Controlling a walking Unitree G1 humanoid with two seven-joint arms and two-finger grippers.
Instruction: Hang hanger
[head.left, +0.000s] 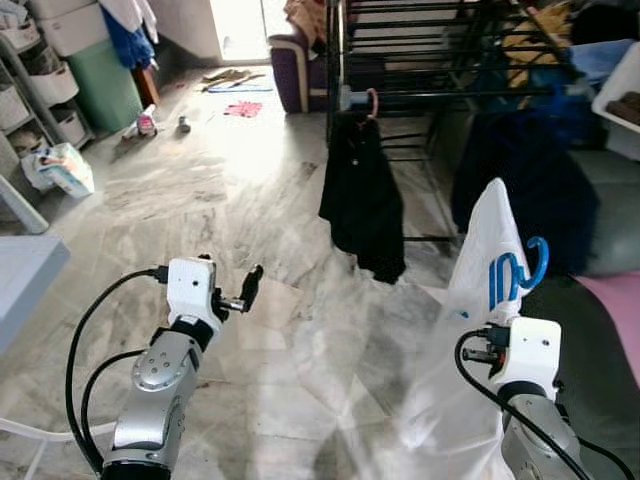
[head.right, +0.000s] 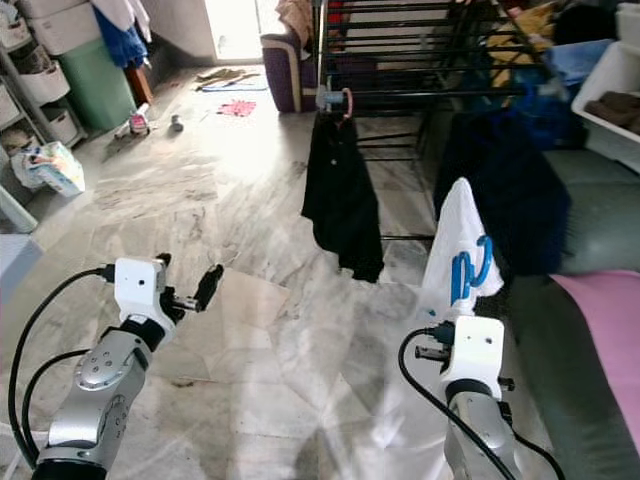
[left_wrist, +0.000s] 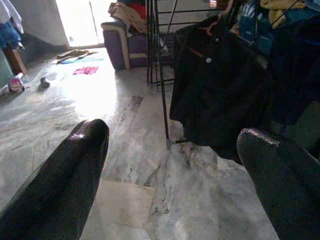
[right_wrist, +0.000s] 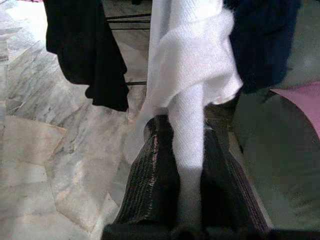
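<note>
left gripper (head.left: 243, 291) nearest, raised over marble floor (head.left: 250, 190), fingers (left_wrist: 75, 165) spread, nothing between them. black garment (head.left: 362, 200) already hanging from drying rack (head.left: 420, 60) rail, near rack's left end. right gripper (right_wrist: 187, 165) clenched on white garment (head.left: 485, 250), cloth pinched between pads; blue hanger (head.left: 528, 268) hook pokes out near garment top, well short of rack rail. judgement: load light, cloth soft and slippery, hanger stiff; better hold on hanger neck below hook, keeping hook free.

A lived-in home: marble floor (head.left: 250, 200), a sofa (head.left: 295, 65) at 12 o'clock, a drying rack (head.left: 440, 60) at 1, storage drawers (head.left: 45, 60) at 10.
</note>
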